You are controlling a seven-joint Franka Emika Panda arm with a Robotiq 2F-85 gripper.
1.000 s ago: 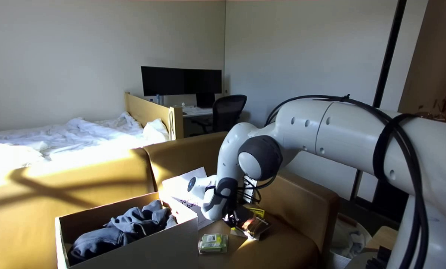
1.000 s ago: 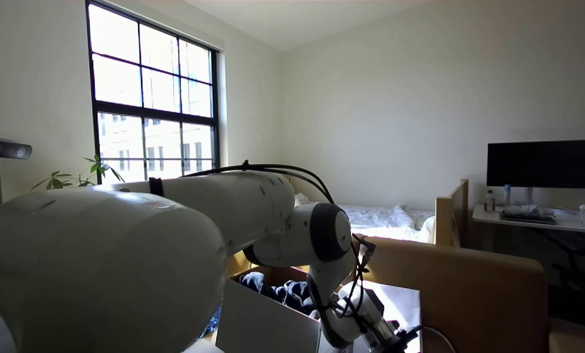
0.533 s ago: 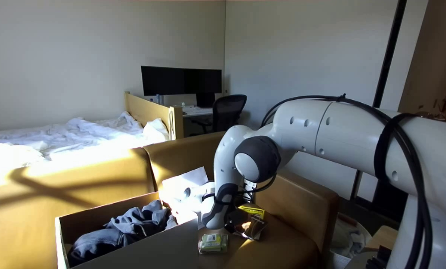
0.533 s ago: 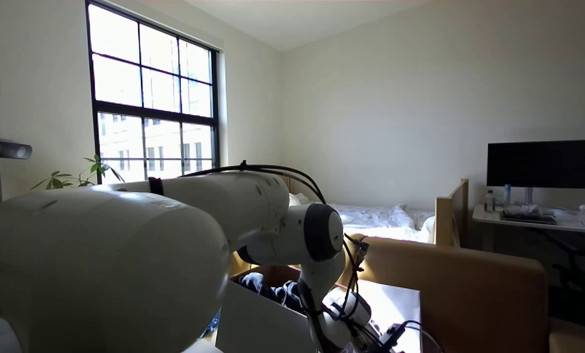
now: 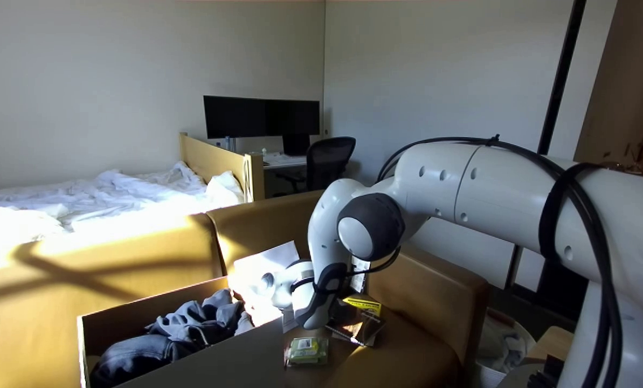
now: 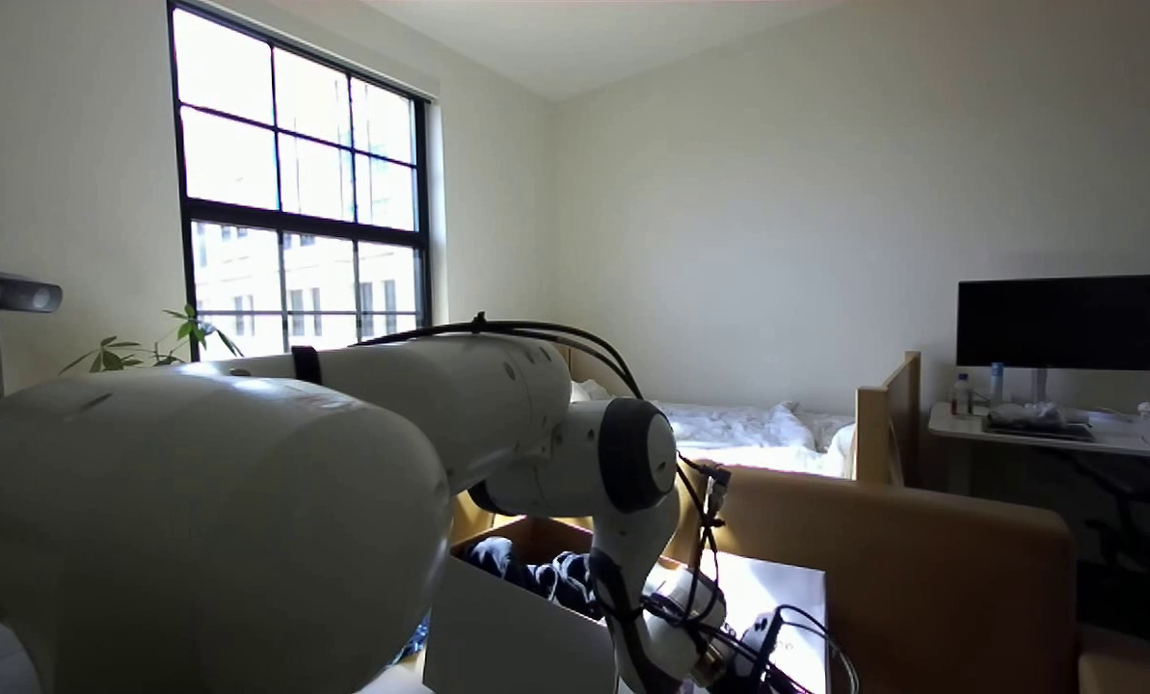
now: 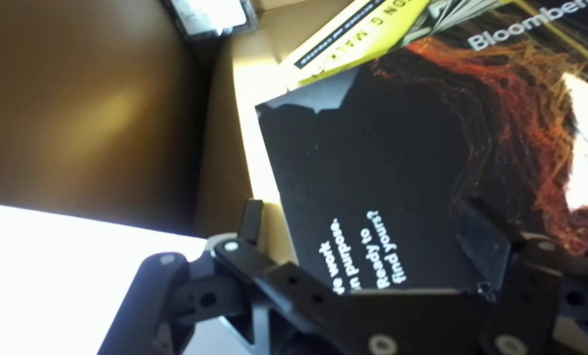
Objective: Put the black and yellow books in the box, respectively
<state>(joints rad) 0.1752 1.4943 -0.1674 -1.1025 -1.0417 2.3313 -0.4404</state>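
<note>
Sunlit sofa (image 5: 159,256) beneath books (image 7: 397,138) — bed (image 5: 122,194) behind.

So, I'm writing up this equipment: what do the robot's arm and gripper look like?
The arm is glossy white with smooth, rounded links and dark joint sections. Black cables run along it, with a black band around one link. The gripper is mostly black, with angular linkages and silvery round pivots.
</note>
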